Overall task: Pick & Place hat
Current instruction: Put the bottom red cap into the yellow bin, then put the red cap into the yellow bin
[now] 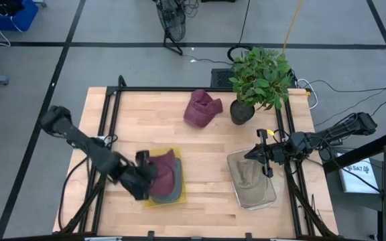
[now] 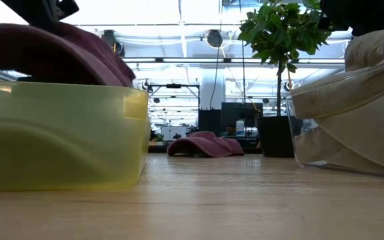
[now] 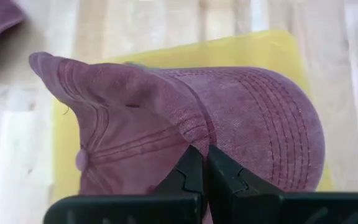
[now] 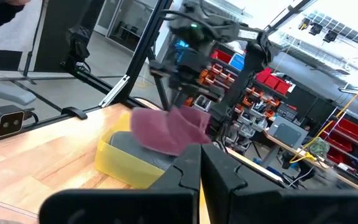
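My left gripper [image 1: 144, 175] is shut on a maroon cap [image 1: 165, 169] over the yellow bin [image 1: 178, 175]. The cap also shows in the left wrist view [image 3: 229, 118] and the low view [image 2: 59, 50]. A grey cap [image 4: 128, 143] lies in the bin under it. A second maroon cap [image 1: 202, 108] lies on the table at the far middle. My right gripper [image 1: 265, 155] is shut and empty above the far right corner of a clear bin [image 1: 267, 195], which holds a beige cap [image 1: 248, 175]. My left gripper pinches a fold of the maroon cap's crown [image 3: 188, 138], right beside the stitched brim [image 3: 278, 118], between its two fingers. The fingers come from the table's left, slanting down. The cap sits over the yellow bin; I cannot tell whether it rests on the grey cap.
A potted plant [image 1: 260, 75] stands at the far right of the table, behind the clear bin. Black rails [image 1: 200, 89] frame the table's far and side edges. Bare wood lies between the two bins [image 1: 210, 181].
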Action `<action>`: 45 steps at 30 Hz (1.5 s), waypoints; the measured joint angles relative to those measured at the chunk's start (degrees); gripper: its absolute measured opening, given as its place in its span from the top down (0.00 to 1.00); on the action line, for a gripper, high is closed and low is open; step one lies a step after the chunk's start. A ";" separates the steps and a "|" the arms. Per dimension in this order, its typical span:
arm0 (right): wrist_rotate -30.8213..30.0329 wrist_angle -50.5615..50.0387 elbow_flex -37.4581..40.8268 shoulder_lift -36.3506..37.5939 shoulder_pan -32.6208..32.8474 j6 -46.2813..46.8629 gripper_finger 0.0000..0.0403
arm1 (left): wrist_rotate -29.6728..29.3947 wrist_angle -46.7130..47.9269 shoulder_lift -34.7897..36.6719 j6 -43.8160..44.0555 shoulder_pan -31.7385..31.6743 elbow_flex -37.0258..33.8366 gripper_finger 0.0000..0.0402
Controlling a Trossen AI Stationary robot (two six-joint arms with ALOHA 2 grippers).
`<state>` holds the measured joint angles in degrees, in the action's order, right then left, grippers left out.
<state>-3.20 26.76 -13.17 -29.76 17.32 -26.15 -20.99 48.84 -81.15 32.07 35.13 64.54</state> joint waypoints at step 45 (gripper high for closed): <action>0.02 0.42 0.00 0.00 0.00 -0.09 1.00 | 6.60 0.38 -10.09 4.65 -0.71 1.88 0.67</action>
<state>-3.18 27.18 -13.17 -29.76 17.32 -26.24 -14.40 49.22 -91.23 36.72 34.42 66.42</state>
